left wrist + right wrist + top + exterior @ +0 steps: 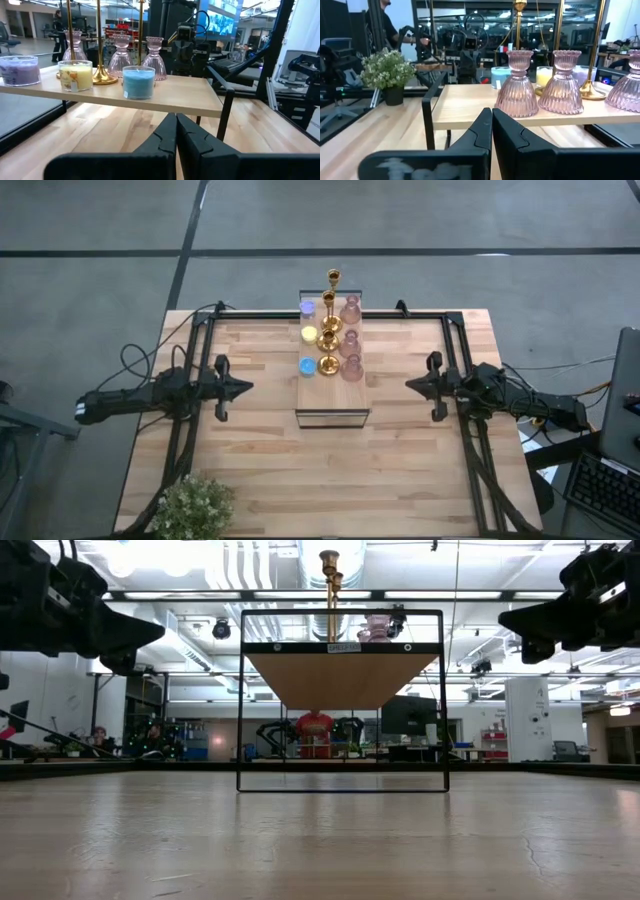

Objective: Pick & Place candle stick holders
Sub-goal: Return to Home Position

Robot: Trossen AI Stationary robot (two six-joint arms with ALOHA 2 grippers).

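The shelf point(332, 393), a light-wood board on a black frame, stands in the middle of the table point(400, 470), with its far end at the table's far edge. All nine candle pieces stand on the board in three rows running from near to far. Along the left side are the glass cups: the purple candle point(307, 308) is farthest, the yellow candle point(309, 334) is in the middle and the blue candle point(307, 365) is nearest. Down the centre three gold holders point(328, 365) stand upright on round bases, thin stems rising well above everything else. Along the right side three pink holders point(351, 368), ribbed and bulbous, stand one across from each candle. The near part of the board is bare wood. The left gripper point(249, 388) hangs above the table to the left of the shelf, well apart from it and pointing toward it. Its fingers are pressed together with nothing between them. The right gripper point(407, 383) hangs in the same way on the right side, also aimed at the shelf, its fingers likewise pressed together and empty. A small leafy plant point(192, 508) sits at the table's near left corner.
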